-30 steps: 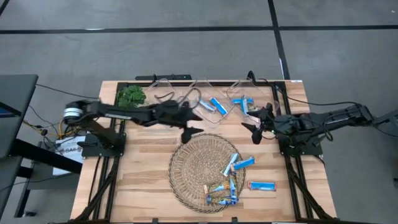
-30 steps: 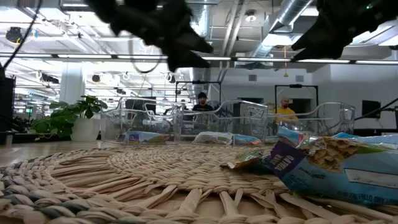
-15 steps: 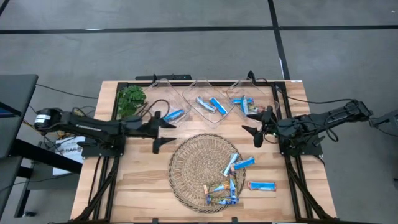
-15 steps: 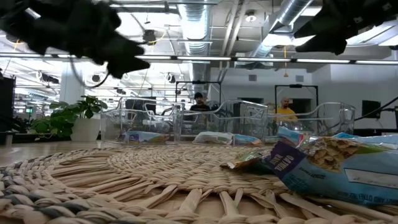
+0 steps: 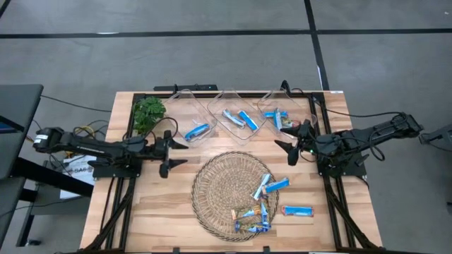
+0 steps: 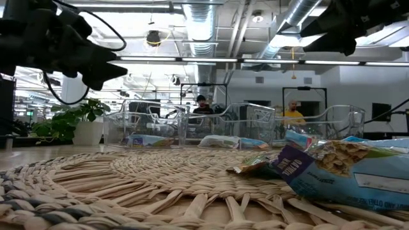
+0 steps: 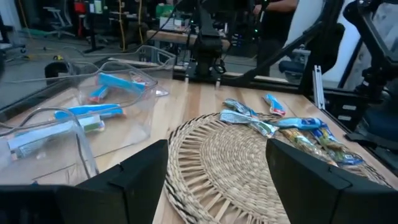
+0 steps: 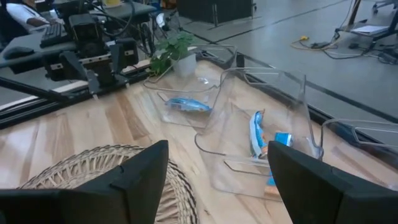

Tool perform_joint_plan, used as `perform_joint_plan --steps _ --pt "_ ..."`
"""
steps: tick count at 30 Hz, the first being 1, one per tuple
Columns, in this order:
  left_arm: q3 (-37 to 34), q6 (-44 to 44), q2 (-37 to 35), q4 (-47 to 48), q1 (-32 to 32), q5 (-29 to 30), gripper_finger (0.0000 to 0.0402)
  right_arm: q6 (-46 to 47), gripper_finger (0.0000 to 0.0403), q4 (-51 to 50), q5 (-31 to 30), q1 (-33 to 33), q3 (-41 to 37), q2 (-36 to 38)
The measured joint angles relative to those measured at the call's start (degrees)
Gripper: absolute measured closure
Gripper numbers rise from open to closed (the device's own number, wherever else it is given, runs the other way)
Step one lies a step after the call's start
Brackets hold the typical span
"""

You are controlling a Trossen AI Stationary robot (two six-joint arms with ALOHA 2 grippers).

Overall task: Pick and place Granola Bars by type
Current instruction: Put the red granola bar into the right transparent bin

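- Granola Bars (image 5: 271, 186): the sort is judged partly done; five or so bars are already seen in the clear bins at the far edge, while roughly six are left on or beside the wicker tray, so about half the work is judged to remain.
- Wicker tray (image 5: 215, 190): one is counted, near the table's middle; its bars are heaped on its right side, and the exact number in the tangle cannot be told.
- Clear bins (image 5: 182, 99): three are counted in a row; one blue bar is seen in the left bin, two in the middle, about two in the right.
- Loose bar (image 5: 297, 210): one is seen on the wood, just right of the tray.
- Left gripper (image 5: 167, 150): held left of the tray, fingers spread, nothing gripped.
- Right gripper (image 5: 288, 151): held near the right bin, fingers spread, empty.
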State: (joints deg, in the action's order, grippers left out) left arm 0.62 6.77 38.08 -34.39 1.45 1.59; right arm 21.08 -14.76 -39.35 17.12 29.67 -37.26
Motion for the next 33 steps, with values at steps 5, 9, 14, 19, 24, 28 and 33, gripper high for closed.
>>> perform_joint_plan --steps 5,9,14,19,24,28,33 --pt "0.0 -4.5 -3.0 1.9 0.0 -1.9 0.0136 1.8 0.0133 -0.9 0.3 0.1 0.0 0.0" --pt "0.0 -5.6 -6.0 6.9 0.0 -2.6 0.0136 3.0 0.0133 -1.7 0.4 0.7 0.0 0.0" --pt "0.0 -5.6 -10.9 12.8 0.0 -2.7 0.0136 3.2 0.0133 -1.7 0.4 0.8 0.0 0.0" --pt "-0.1 -5.9 -16.4 17.1 0.0 -2.8 0.0136 5.6 0.0133 -1.7 0.6 0.9 0.0 -0.7" --pt "-0.1 -5.9 -22.2 23.3 0.0 -2.8 0.0136 7.3 0.0133 -1.7 1.8 2.0 0.0 -2.7" --pt "-0.1 -4.9 -26.8 28.1 0.0 -2.8 0.0136 7.5 0.0133 -1.7 1.8 3.1 0.0 -3.0" --pt "-0.1 -3.6 -31.6 32.4 0.4 -2.1 0.0136 7.5 0.0133 -1.9 1.8 3.5 0.0 -2.8"
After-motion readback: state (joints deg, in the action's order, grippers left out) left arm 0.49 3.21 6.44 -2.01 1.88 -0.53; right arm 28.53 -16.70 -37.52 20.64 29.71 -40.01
